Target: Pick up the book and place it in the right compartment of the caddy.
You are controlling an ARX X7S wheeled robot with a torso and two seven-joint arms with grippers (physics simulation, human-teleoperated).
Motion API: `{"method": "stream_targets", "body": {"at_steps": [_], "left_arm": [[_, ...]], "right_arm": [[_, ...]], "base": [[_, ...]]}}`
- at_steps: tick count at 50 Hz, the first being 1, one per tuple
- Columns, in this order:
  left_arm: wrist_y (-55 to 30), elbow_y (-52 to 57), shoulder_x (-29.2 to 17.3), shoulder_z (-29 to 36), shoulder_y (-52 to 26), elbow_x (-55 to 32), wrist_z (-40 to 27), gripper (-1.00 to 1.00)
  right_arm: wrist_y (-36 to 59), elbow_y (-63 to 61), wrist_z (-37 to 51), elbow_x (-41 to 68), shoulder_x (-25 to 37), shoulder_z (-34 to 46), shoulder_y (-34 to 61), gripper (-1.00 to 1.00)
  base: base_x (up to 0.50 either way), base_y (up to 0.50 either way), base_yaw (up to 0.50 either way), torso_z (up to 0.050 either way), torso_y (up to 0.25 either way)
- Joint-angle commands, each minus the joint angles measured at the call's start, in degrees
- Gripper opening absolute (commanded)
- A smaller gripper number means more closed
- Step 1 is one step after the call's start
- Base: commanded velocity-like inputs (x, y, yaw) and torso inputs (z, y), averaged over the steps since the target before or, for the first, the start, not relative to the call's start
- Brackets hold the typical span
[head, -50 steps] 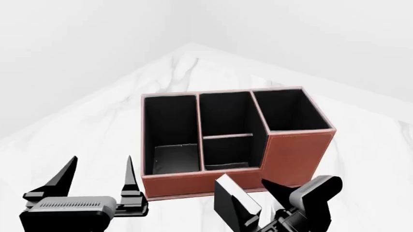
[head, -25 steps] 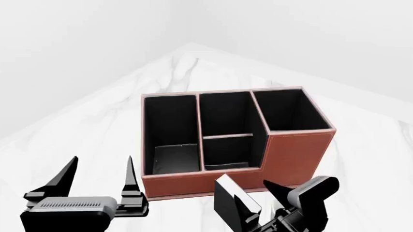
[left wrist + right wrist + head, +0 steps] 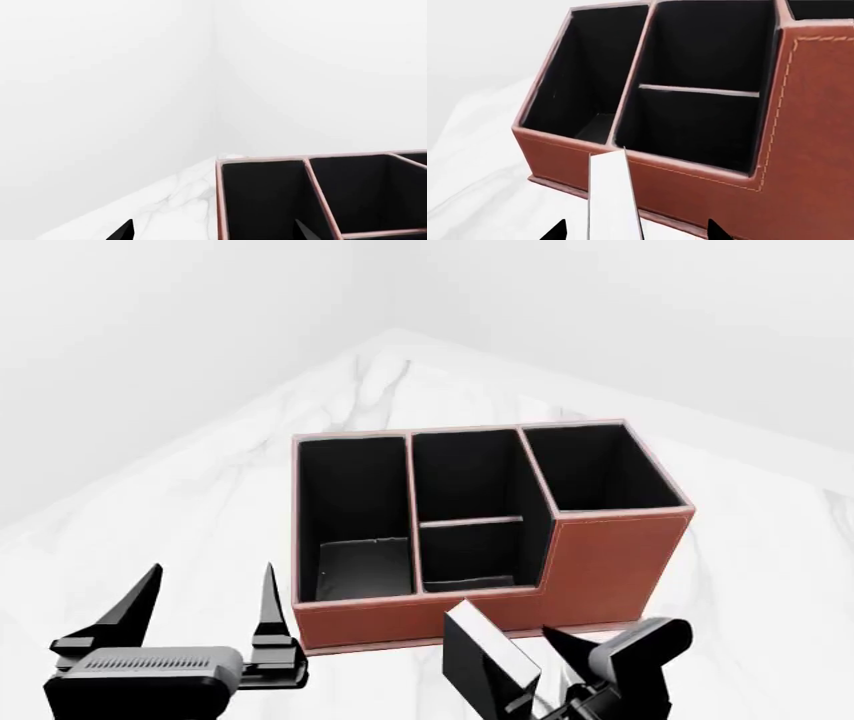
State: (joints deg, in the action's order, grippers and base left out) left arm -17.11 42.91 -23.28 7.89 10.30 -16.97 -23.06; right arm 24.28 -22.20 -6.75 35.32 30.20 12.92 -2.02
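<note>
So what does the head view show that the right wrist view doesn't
Only the head view shows the open left gripper, the whole caddy with its tall right compartment seen from above and empty, and the marble table around it.

Only the right wrist view shows the stitching on the stepped front wall up close.

Both show the book and the open right gripper, in front of the caddy, plus the left and middle sections.

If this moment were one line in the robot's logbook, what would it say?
right gripper: open, holding nothing | book: in front of caddy, outside it | right compartment: nothing seen in it | left gripper: open, holding nothing
</note>
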Motion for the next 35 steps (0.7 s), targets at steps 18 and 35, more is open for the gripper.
{"method": "stream_targets", "body": {"at_steps": [18, 35], "left_arm": [[0.05, -0.14, -0.32, 0.36, -0.16, -0.2, -0.5, 1.0], [-0.08, 0.03, -0.58, 0.53, -0.24, -0.35, -0.83, 1.0]], "right_arm": [[-1.84, 2.82, -0.86, -1.33, -0.7, 1.5, -0.72, 1.0], [-1.97, 3.48, -0.88, -1.47, -0.84, 2.11, -0.8, 1.0]], "base": [[0.0, 0.0, 0.0, 0.0, 0.0], [0.0, 0.0, 0.0, 0.0, 0.0]]}}
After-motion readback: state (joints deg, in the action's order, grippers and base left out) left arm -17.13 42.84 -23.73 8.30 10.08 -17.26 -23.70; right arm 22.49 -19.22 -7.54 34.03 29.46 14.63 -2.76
